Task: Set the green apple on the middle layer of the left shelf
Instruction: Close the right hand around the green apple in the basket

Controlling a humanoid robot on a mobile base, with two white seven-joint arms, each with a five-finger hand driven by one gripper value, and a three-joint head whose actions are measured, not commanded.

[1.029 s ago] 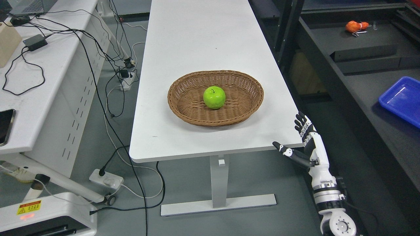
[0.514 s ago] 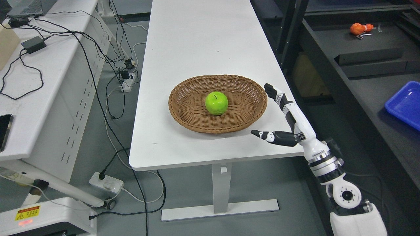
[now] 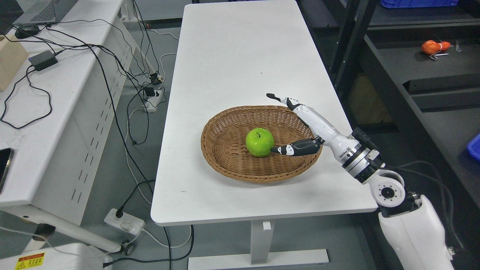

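The right hand (image 3: 300, 125) reaches over the wicker basket (image 3: 225, 157) on the white table (image 3: 232, 56), fingers spread wide and holding nothing, with the green apple (image 3: 259, 142) lying in the basket just beside its thumb tip.

Nothing is reading clearly. A yellow warning label (image 3: 29, 260) is showing at seven o'clock on the white machine housing (image 3: 67, 255); its print is too small.

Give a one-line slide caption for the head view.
Right robot hand open over the basket, thumb beside the green apple inside it, on the white table.
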